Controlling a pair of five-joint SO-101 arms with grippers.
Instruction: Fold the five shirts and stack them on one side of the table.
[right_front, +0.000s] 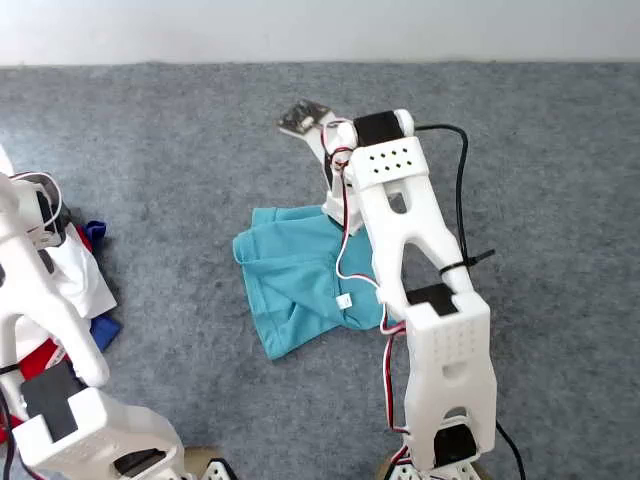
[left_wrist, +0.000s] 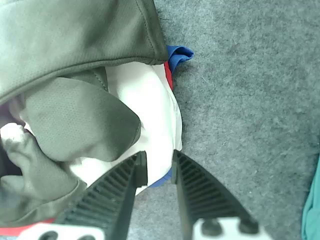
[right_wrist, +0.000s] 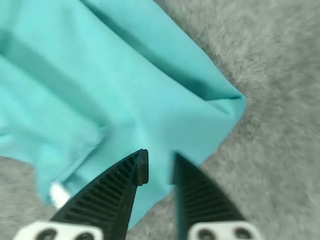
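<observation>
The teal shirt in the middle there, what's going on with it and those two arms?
Two robot arms are folding shirts. The right arm is stretched out over the teal shirt, which lies rumpled on the grey table; its jaws are slightly apart above one edge, holding nothing. The left arm is at the table's side above a heap of other shirts, jaws slightly apart over a white shirt, also empty.

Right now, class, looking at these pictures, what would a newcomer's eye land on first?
A bright teal shirt lies rumpled in the middle of the grey table, with the right gripper nearly closed over one corner. At the left edge a pile of shirts, white, red, blue and olive, sits under the nearly closed left gripper.
</observation>
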